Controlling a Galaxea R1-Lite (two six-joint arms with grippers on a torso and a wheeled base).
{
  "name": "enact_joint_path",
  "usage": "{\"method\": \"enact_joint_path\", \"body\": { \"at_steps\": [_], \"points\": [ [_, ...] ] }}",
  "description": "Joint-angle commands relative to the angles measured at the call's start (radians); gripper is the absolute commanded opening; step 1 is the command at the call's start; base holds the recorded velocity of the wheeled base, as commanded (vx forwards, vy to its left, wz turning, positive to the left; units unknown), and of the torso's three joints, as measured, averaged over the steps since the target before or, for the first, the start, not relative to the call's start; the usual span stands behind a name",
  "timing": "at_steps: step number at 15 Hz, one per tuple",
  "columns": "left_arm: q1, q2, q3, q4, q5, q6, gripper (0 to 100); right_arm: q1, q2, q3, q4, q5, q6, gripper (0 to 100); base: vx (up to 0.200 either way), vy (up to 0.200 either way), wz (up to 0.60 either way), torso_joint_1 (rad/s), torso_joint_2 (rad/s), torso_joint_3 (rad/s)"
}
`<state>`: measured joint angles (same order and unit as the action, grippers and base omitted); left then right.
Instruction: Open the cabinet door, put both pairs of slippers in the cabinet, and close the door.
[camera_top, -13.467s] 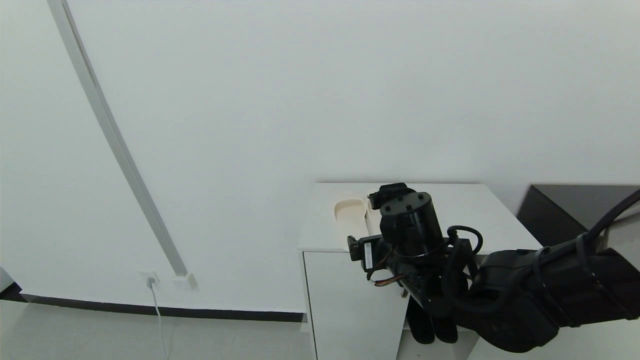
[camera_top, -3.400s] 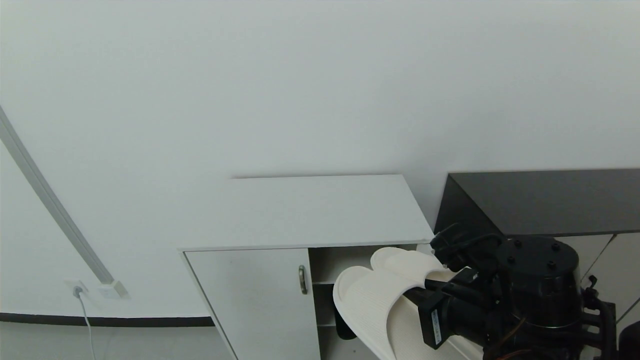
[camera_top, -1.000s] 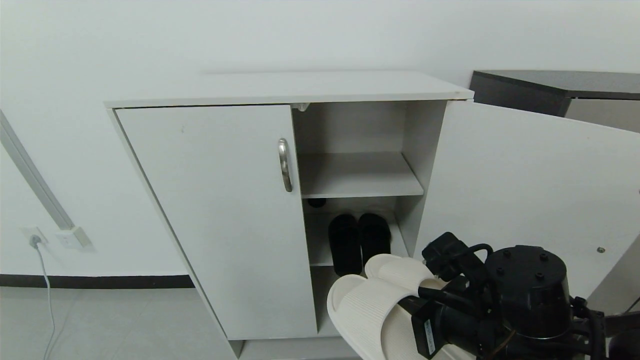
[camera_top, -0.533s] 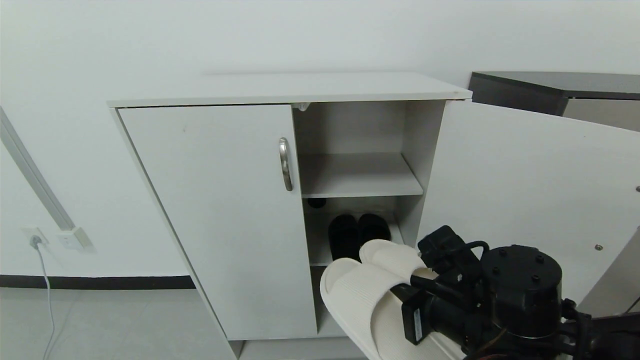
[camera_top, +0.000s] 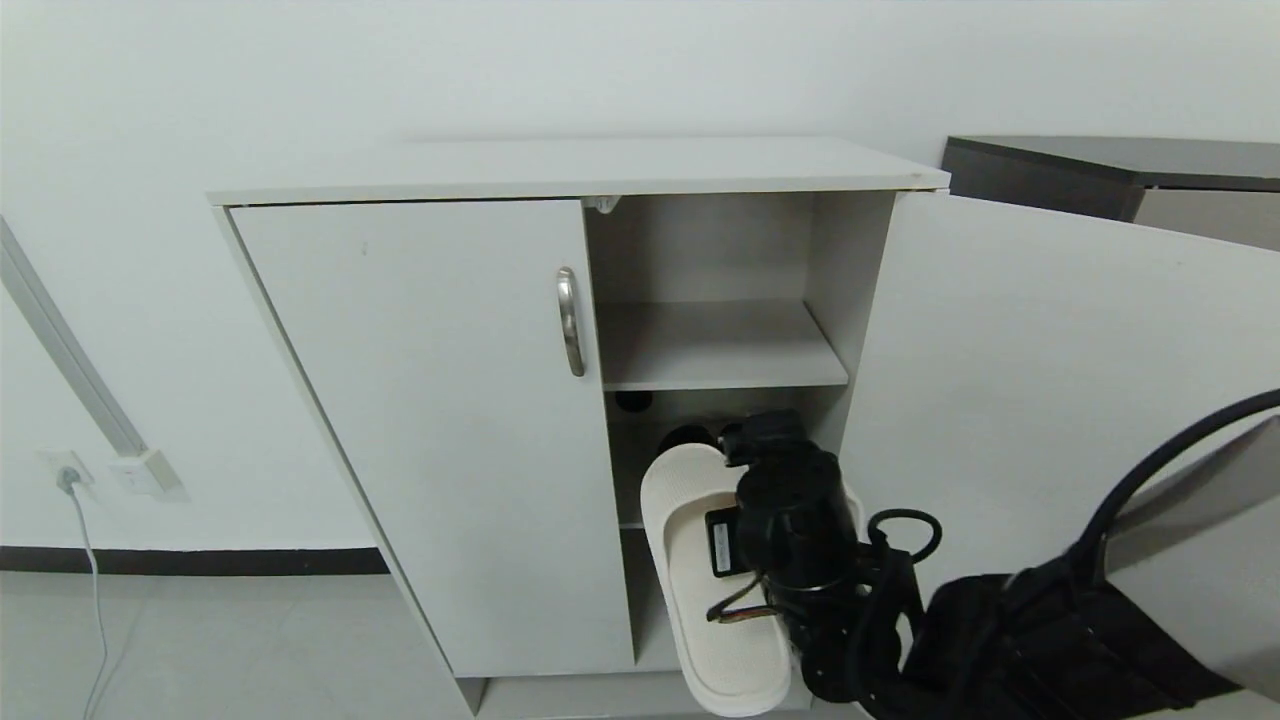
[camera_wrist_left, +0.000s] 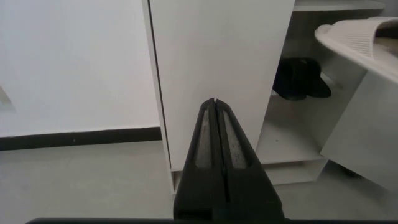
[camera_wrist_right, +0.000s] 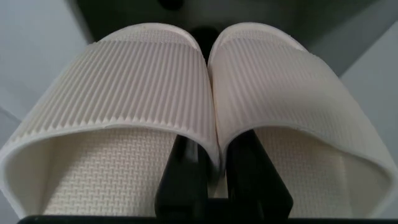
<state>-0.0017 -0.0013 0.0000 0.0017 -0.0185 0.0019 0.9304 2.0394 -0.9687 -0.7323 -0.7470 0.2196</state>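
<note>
Head view: right gripper (camera_wrist_right: 211, 167) clamps white slippers (camera_top: 690, 560) at cabinet (camera_top: 560, 170) opening, black slippers (camera_wrist_left: 301, 78) inside behind them. Left gripper (camera_wrist_left: 214, 134) clenched empty, facing cabinet door (camera_wrist_left: 217, 50).

Wall (camera_top: 300, 80): plain white, evenly lit.
Skirting (camera_top: 190, 561): dark strip at the wall's foot.
Floor (camera_top: 200, 650): pale grey.
Trunking (camera_top: 60, 345): grey, slanting down the wall towards a socket (camera_top: 62, 470) with a white cable (camera_top: 95, 600).
Dark unit (camera_top: 1100, 165): black-topped, just right of the white cabinet (camera_top: 580, 165).
</note>
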Motion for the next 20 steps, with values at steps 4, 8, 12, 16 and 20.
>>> {"method": "enact_joint_path", "body": {
  "at_steps": [4, 8, 12, 16, 20],
  "points": [
    [0.000, 0.001, 0.000, 0.000, 0.000, 0.000, 0, 0.005, 0.001, -0.297, 0.271, -0.138, 0.052, 0, 0.000, 0.000, 0.00, 0.000, 0.00, 0.000],
    [0.000, 0.001, 0.000, 0.000, 0.000, 0.000, 0, 0.005, -0.019, -0.321, 0.284, -0.130, 0.009, 0, 0.000, 0.000, 0.00, 0.000, 0.00, 0.000],
    [0.000, 0.001, 0.000, 0.000, 0.000, 0.000, 0, 0.005, -0.001, -0.351, 0.286, -0.124, 0.004, 0, 0.000, 0.000, 0.00, 0.000, 0.00, 0.000],
    [0.000, 0.001, 0.000, 0.000, 0.000, 0.001, 0, 0.005, 0.005, -0.347, 0.284, -0.126, 0.003, 0, 0.100, 0.000, 0.00, 0.004, 0.00, 0.002],
    [0.000, 0.001, 0.000, 0.000, 0.000, 0.001, 0, 0.005, 0.007, -0.347, 0.284, -0.124, 0.000, 0, 0.200, 0.000, 0.00, -0.004, 0.01, 0.005]
  ]
}}
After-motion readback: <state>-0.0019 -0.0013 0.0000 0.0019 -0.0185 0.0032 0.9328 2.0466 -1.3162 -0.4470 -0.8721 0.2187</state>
